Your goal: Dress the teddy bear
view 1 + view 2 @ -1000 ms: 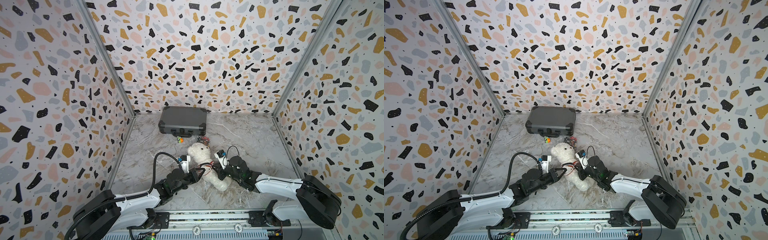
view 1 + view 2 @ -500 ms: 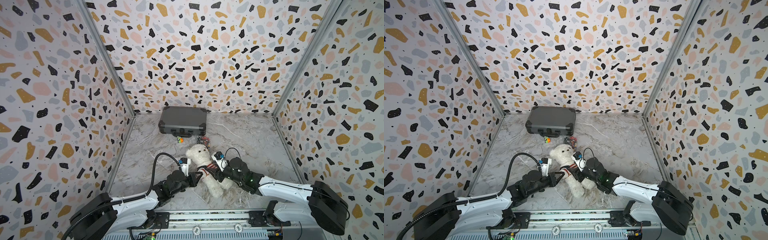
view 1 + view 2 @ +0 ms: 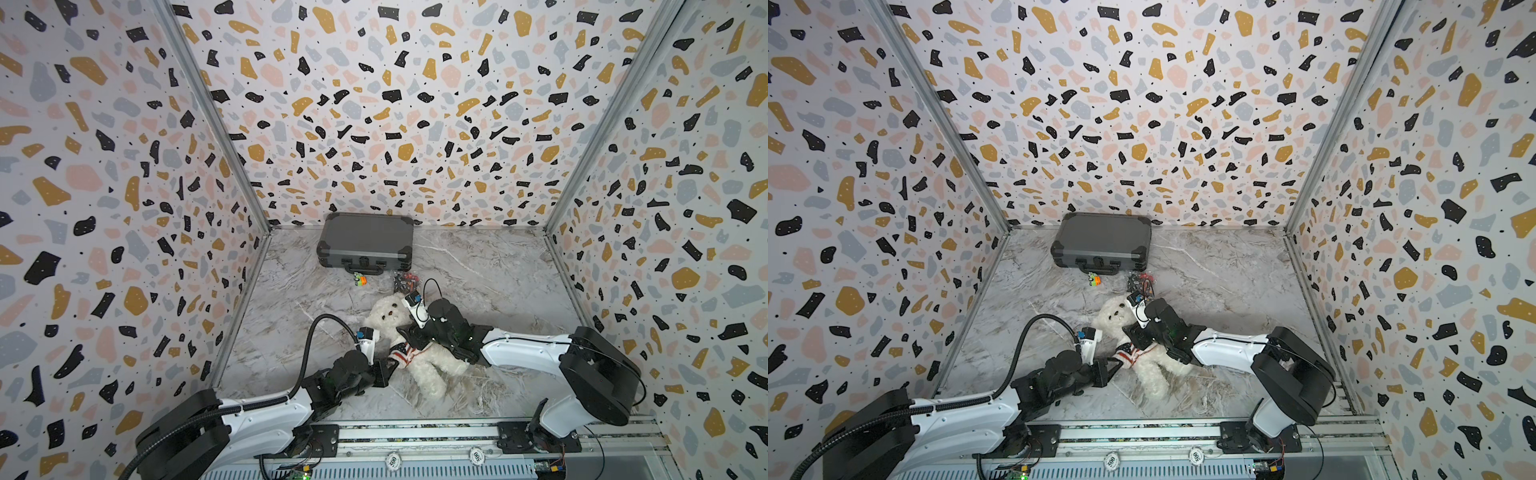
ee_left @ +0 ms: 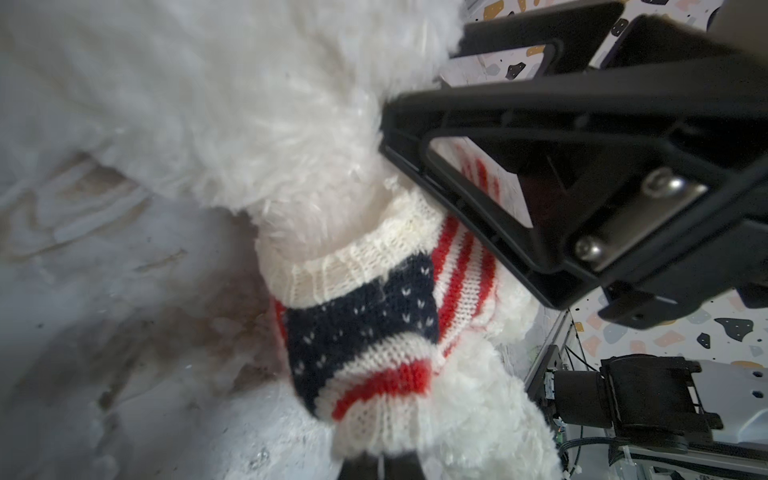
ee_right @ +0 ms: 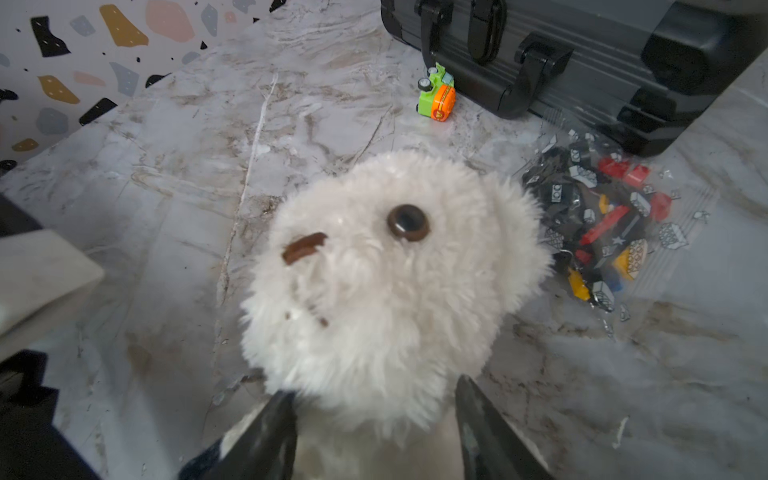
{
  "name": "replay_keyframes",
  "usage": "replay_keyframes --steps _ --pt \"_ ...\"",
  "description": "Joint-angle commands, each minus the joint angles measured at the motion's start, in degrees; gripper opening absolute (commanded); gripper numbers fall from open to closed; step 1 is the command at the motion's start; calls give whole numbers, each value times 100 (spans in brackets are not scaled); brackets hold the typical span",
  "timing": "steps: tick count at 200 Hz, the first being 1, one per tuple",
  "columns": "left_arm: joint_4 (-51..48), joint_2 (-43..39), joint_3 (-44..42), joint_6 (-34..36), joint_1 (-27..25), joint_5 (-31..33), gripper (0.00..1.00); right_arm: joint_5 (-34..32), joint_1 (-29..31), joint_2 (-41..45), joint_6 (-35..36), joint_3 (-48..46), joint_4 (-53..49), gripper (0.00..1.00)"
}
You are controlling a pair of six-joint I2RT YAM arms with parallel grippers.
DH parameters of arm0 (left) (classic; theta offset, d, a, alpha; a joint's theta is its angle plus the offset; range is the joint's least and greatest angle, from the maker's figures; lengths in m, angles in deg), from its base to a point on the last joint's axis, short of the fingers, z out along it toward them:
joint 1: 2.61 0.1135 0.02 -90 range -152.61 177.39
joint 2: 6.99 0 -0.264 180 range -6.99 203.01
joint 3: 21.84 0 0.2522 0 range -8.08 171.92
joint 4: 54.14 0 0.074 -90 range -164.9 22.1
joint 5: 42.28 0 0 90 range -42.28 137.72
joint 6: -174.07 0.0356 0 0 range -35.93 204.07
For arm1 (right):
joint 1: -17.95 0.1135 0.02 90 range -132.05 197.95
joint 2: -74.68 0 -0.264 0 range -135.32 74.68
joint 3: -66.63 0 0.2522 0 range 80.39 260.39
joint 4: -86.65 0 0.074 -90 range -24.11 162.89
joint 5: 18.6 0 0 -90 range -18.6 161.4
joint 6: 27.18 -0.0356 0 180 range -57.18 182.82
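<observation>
The teddy bear (image 3: 430, 365) lies on its back on the marble floor, head (image 3: 1116, 311) toward the far wall. A knitted sweater (image 4: 374, 316) with red and white stripes and a navy dotted patch sits around its chest (image 3: 406, 352). My left gripper (image 4: 380, 469) is shut on the sweater's lower ribbed hem, low at the bear's side in both top views (image 3: 390, 365) (image 3: 1116, 365). My right gripper (image 5: 374, 390) is open, one finger on each side of the bear's neck below the face (image 5: 374, 266). It lies over the bear's chest from the right (image 3: 412, 338).
A grey case (image 3: 365, 243) lies shut against the back wall. In front of it stand a small green and orange toy (image 5: 436, 93) and a clear bag of loose bricks (image 5: 602, 224), close to the bear's head. Patterned walls enclose three sides.
My right gripper has opened and slid left over the bear's chest, up to its neck. The bear shifted slightly. My left gripper kept its hold on the sweater.
</observation>
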Motion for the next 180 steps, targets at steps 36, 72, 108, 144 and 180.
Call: replay_keyframes --steps 36,72,108,144,180 --pt "803 285 -262 -43 -63 121 0 -67 29 -456 -77 307 -250 62" --pt "933 212 -437 -196 -134 172 0 -441 80 -827 72 429 -351 44" --pt "834 -127 -811 -453 -126 265 0 -939 75 -841 177 374 -388 22" --pt "491 -693 -917 -434 -155 56 0 -1623 70 -760 256 317 -400 7" --pt "-143 -1435 -1004 -415 -162 -62 0 -1907 60 -485 311 140 -284 6"
